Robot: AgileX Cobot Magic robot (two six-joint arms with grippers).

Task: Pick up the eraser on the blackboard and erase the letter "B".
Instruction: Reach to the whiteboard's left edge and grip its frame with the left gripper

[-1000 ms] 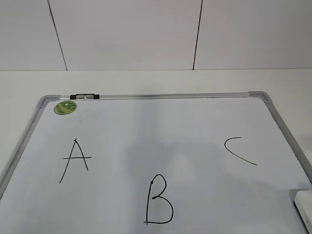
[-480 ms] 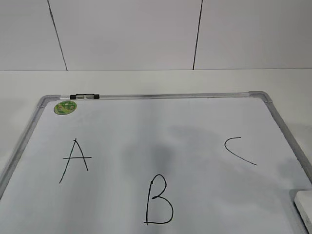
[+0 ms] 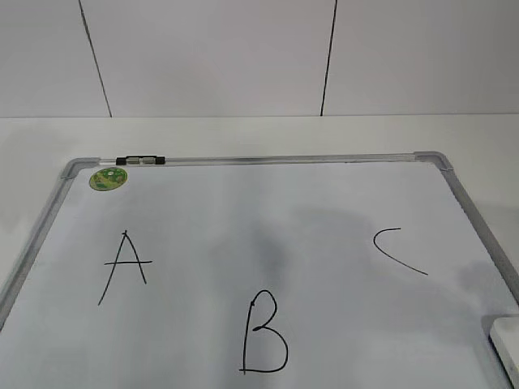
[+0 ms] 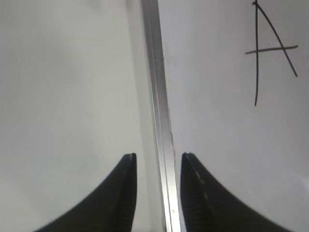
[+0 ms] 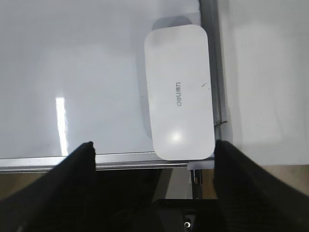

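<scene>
Down in the whiteboard's [image 5: 72, 72] corner lay the eraser [image 5: 179, 92], untouched beneath the right gripper [image 5: 153, 147], jaws spread wide and empty. Left gripper [image 4: 157, 159] hung part-open, empty, straddling the frame [image 4: 159, 96].

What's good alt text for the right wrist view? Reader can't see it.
A white oblong eraser with small grey lettering lies on the whiteboard, tucked into the corner against its silver frame. The open right gripper hangs above, its two dark fingers spread wider than the eraser and touching nothing.
</scene>
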